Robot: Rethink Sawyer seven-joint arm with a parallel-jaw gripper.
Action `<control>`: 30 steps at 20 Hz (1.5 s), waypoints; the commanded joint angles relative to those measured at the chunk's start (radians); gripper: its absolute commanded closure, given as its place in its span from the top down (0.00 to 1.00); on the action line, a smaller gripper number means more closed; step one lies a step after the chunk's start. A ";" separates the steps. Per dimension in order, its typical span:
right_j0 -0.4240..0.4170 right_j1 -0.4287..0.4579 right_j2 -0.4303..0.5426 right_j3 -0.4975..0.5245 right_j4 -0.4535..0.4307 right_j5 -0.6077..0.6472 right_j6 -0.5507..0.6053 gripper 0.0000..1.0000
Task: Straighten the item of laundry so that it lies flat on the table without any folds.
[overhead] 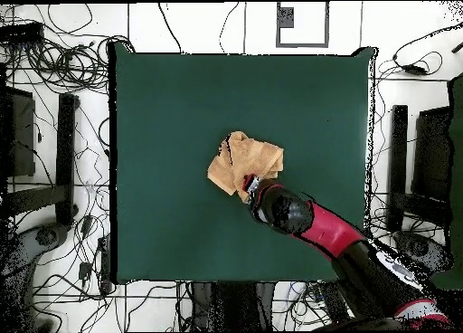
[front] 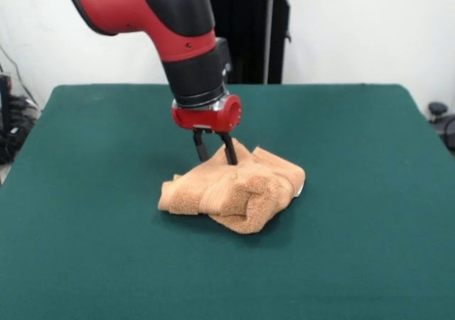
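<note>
Table (front: 85,192): dark green, 1 item on it. Towel (front: 234,188): bunched in thick folds near centre, not flat. Gripper (front: 215,151): fingers fully open, tips at the heap's far edge, apparently placed to pinch a fold; no cloth visibly gripped.
</note>
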 commanded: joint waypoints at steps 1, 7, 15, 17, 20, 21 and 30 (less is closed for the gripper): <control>0.002 0.032 0.105 0.039 -0.050 -0.050 0.090 1.00; -0.014 0.031 0.100 0.066 -0.076 -0.066 0.090 1.00; -0.051 0.047 0.123 0.079 -0.107 -0.083 0.090 1.00; -0.054 0.056 0.124 0.078 -0.112 -0.089 0.093 1.00; -0.055 0.066 0.124 0.081 -0.130 -0.114 0.099 1.00; -0.052 0.073 0.121 0.077 -0.134 -0.120 0.101 1.00; -0.042 0.104 0.117 0.055 -0.146 -0.151 0.107 1.00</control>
